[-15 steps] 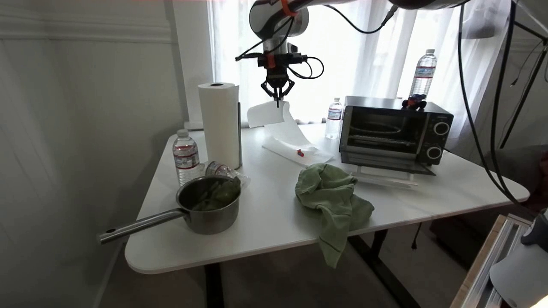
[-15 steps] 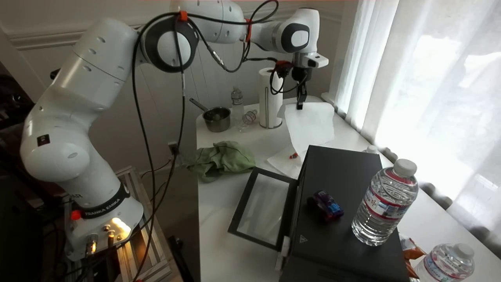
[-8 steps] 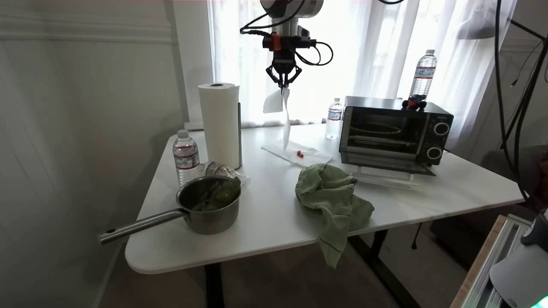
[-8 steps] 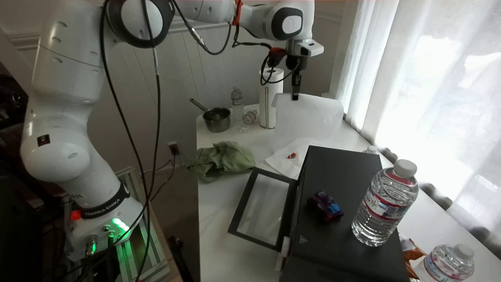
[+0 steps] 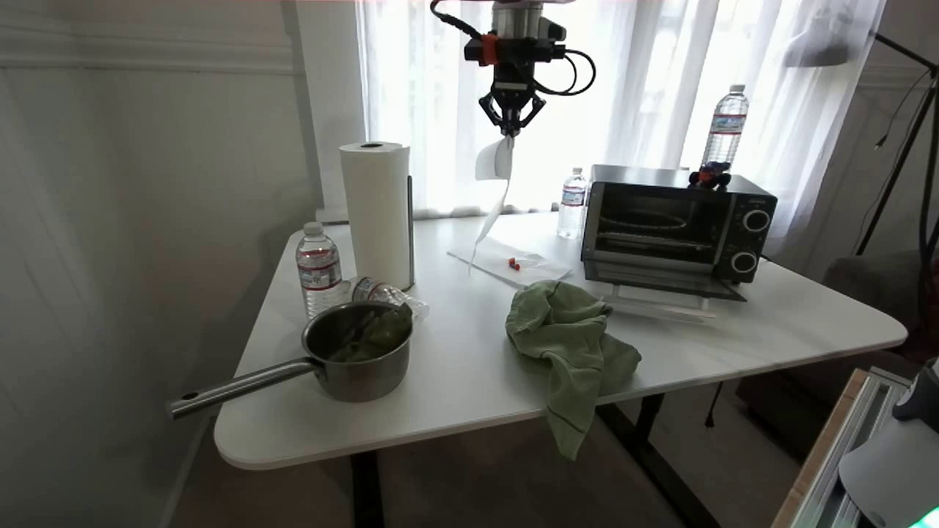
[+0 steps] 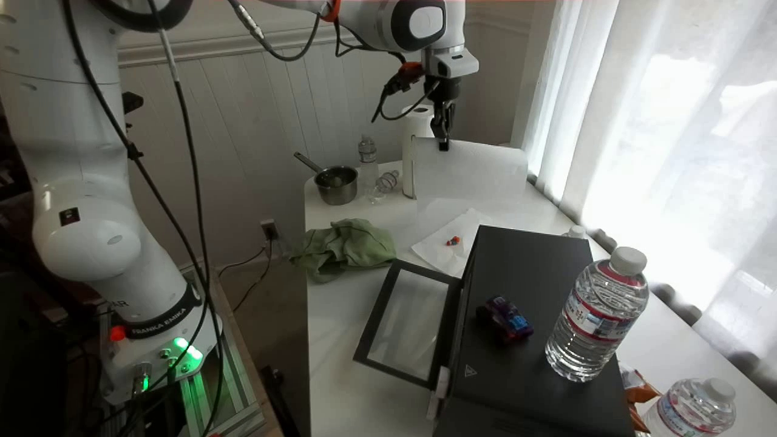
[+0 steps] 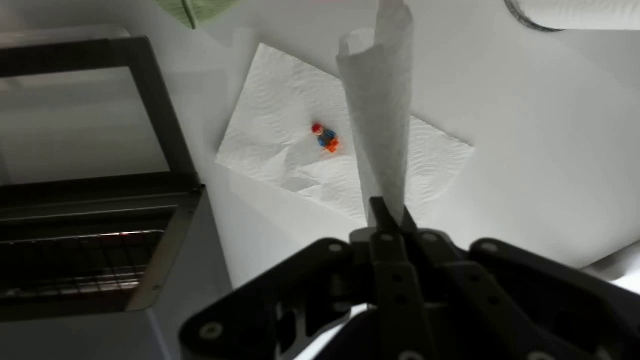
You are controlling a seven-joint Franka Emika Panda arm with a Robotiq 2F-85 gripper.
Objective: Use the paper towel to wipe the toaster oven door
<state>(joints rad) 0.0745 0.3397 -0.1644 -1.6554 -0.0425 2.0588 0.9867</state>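
My gripper [image 5: 509,133] is shut on a white paper towel [image 5: 495,160], which hangs down above the table. In the wrist view my gripper [image 7: 392,212] pinches the towel [image 7: 381,110] near its top edge. I cannot tell whether its lower end touches the table. The towel shows broadside in an exterior view [image 6: 470,173]. The black toaster oven [image 5: 664,176] stands to the right of my gripper there, lower down. Its glass door [image 6: 403,325] is folded down open; it also shows at the left of the wrist view [image 7: 80,122].
Another paper sheet [image 7: 280,107] lies on the table under the held towel, with a small toy figure [image 7: 325,137] on it. A green cloth [image 5: 565,330] lies before the oven. A bottle [image 6: 598,315] and toy car [image 6: 507,317] stand on the oven. A paper roll [image 5: 374,213] and pot [image 5: 359,374] stand left.
My gripper has moved up and to the right in an exterior view, lifting the towel. The towel was bent onto the table sheet; now it hangs long and narrow there. The oven has not moved.
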